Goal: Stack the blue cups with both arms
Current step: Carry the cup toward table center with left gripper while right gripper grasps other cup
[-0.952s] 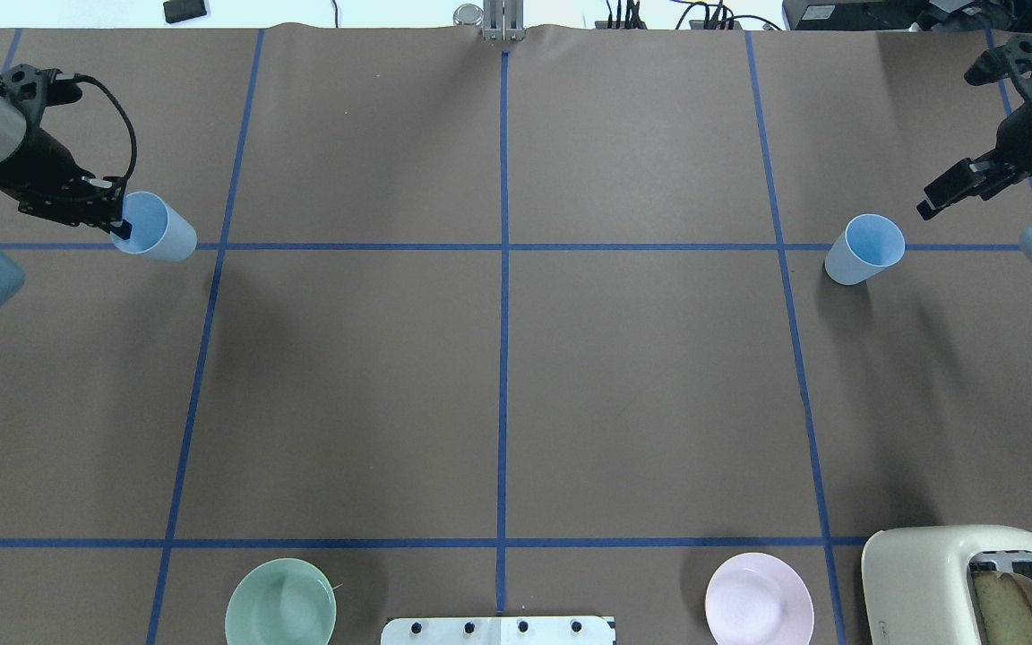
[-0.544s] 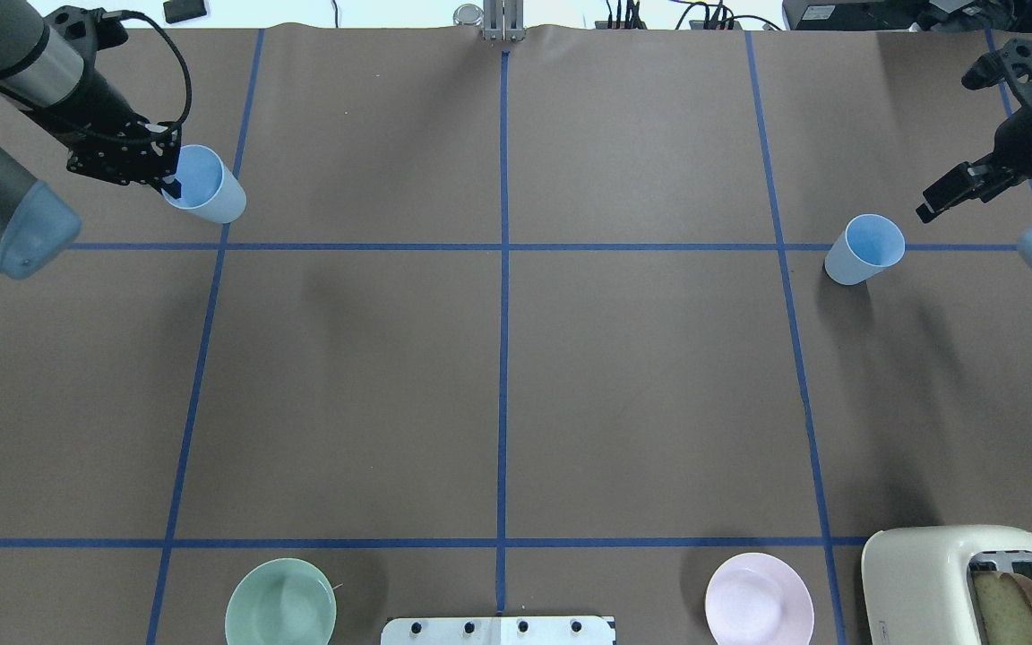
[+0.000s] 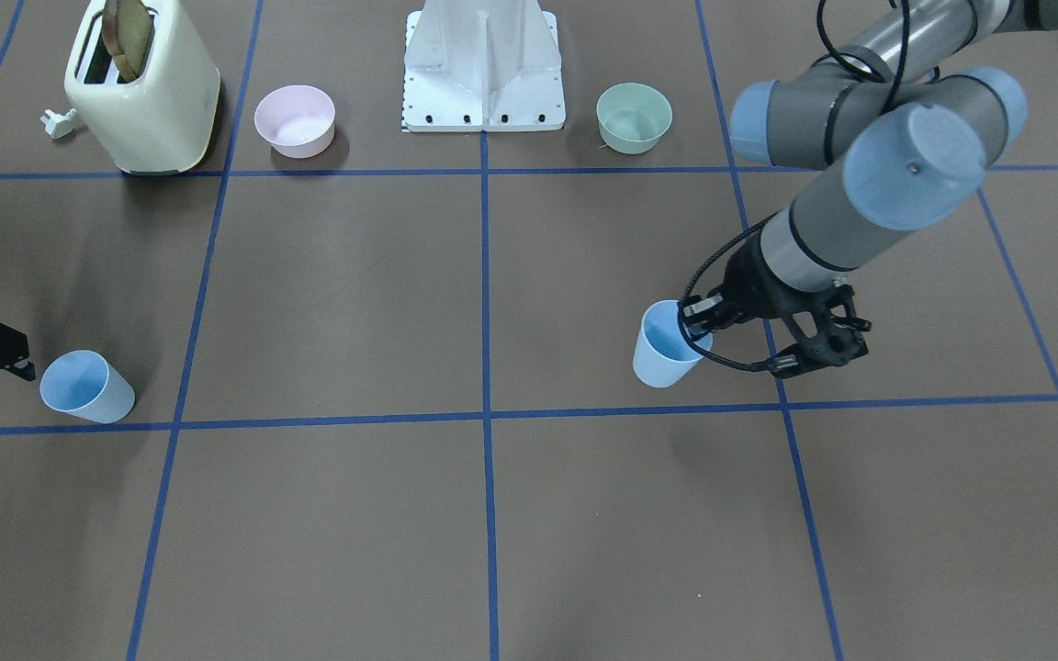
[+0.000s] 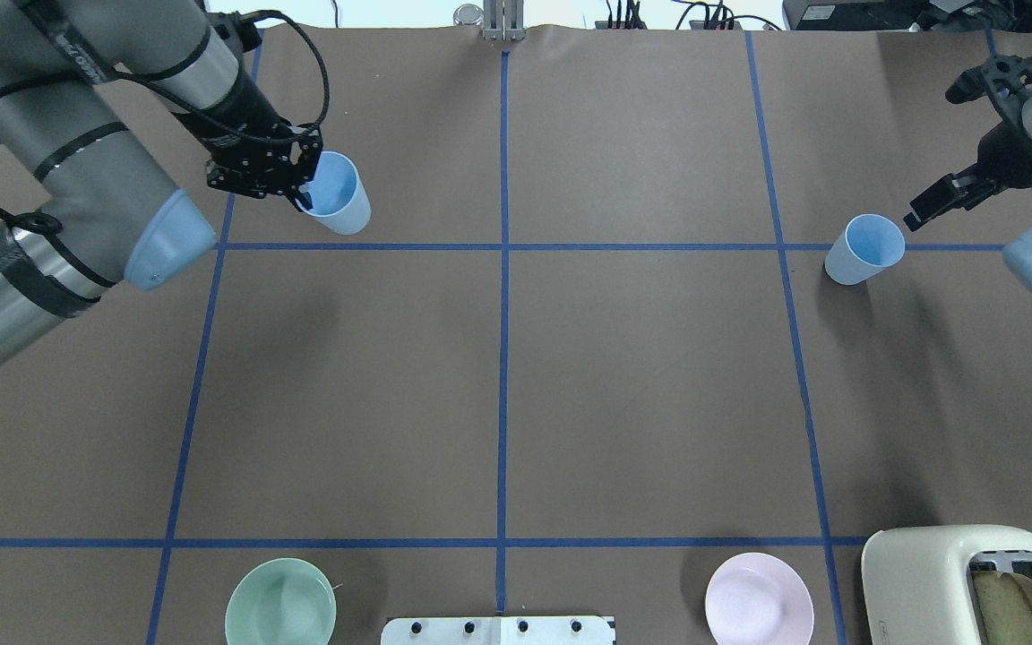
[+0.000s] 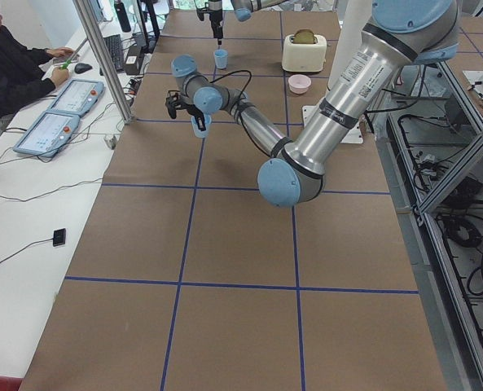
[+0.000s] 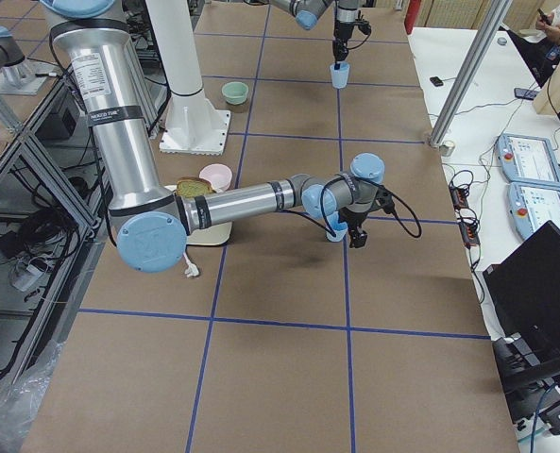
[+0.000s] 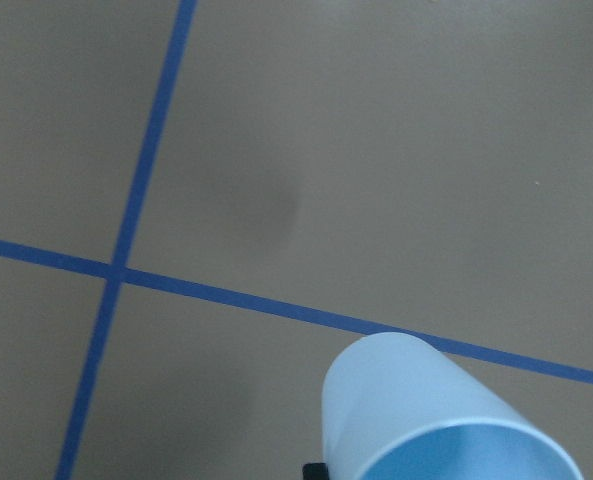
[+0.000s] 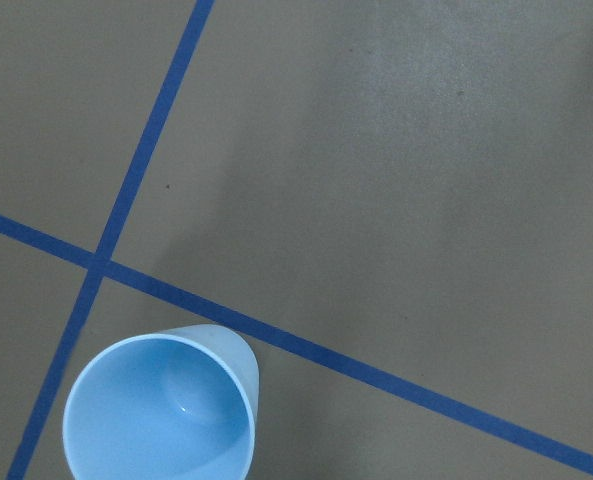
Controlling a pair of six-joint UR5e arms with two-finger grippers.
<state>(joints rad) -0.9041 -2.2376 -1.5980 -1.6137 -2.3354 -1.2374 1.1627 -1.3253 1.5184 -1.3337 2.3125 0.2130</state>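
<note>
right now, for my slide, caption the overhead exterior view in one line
Left gripper holds one blue cup by its rim above the table; right gripper hovers beside the other cup.

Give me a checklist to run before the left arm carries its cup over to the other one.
1. Grip: ok. The left gripper is shut on the rim of the held cup.
2. Lift: ok. The cup's shadow lies apart from it.
3. Standing cup upright and empty: ok.
4. Right gripper off that cup: ok. It is beside the cup, not touching.
5. Route: ok. The green bowl, pink bowl and toaster sit well aside.
6. Held cup level: cannot tell.
</note>
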